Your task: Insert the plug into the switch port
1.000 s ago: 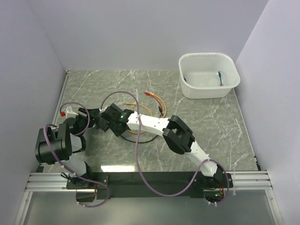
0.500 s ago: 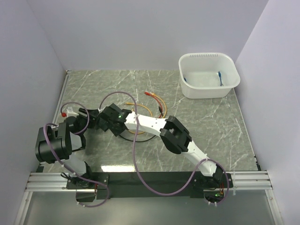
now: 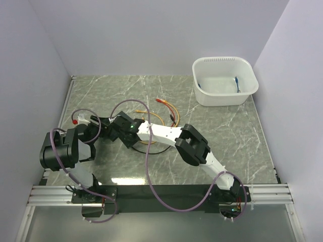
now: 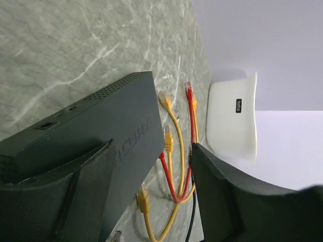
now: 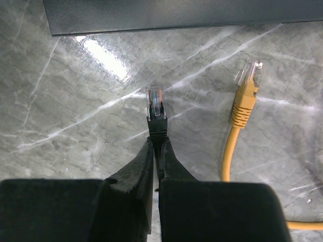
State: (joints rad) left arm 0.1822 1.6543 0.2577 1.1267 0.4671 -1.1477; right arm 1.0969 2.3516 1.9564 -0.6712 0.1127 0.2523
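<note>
While the plug (image 5: 155, 103) is pinched in the closed right gripper (image 5: 155, 151), the switch box (image 5: 151, 15) is seen just ahead of the fingertips, not touching. The plug should be squared to a socket before it is advanced. No socket is shown in this view. From the left wrist, the box is seen between the spread fingers of the left gripper (image 4: 151, 147).
</note>
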